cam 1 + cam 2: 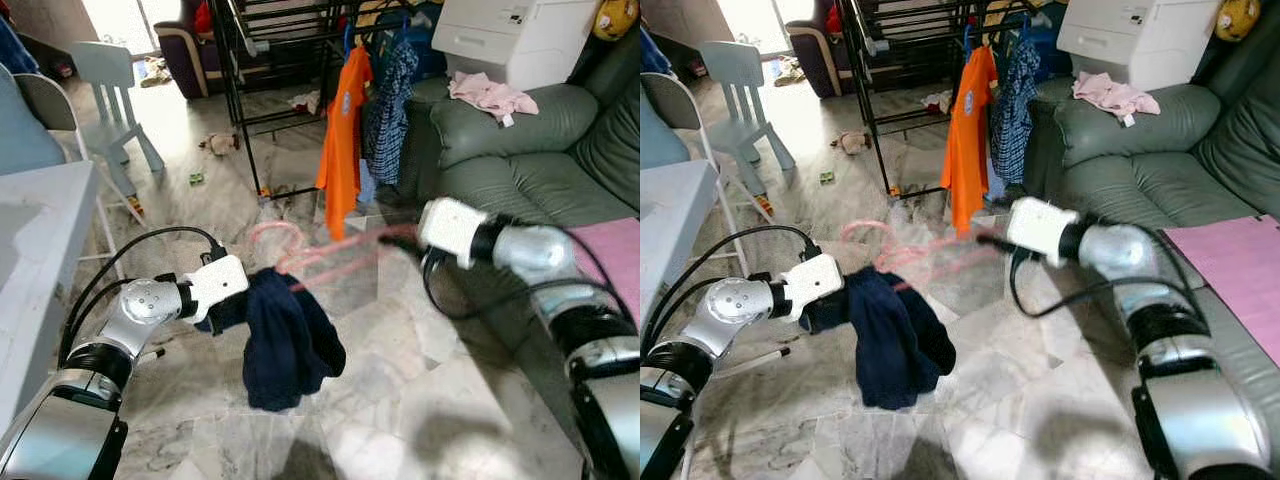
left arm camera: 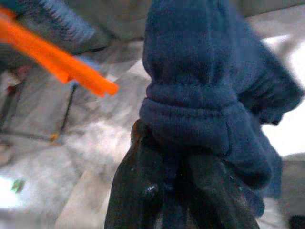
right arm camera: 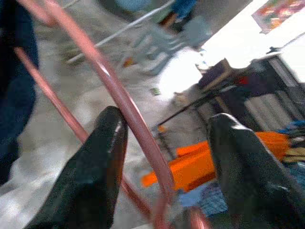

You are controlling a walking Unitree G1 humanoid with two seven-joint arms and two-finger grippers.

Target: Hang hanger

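Holding the dark navy fleece garment (image 1: 285, 340) in my left gripper (image 2: 178, 167), I can see in the left wrist view that its two black fingers (image 2: 138, 191) are pinched together on a bunched fold of the cloth, and the rest hangs down over the pale marble floor (image 1: 420, 410). The thin pink plastic hanger (image 1: 300, 250) sits between my two arms, its hook end near the garment and its bars blurred, so I judge it is in motion. My right gripper (image 3: 164, 171) is at the hanger's other end; the right wrist view shows its fingers (image 3: 95, 171) spread apart with one pink bar running between them, lying against one finger, so nothing is clamped there.

As I read it, the step in hand is letting the hanger go from my right gripper and drawing that gripper away, before carrying the hanger with the garment on it to the black metal drying rack (image 1: 280, 60), where an orange shirt (image 1: 342, 140) and a blue checked shirt (image 1: 388, 95) already hang. To do this well, I would steady the hanger first, then draw the open right fingers clear of the bar, keeping the left pinch firm so the cloth does not slide off. I would lift slowly and keep the hook free and upright for the rail.
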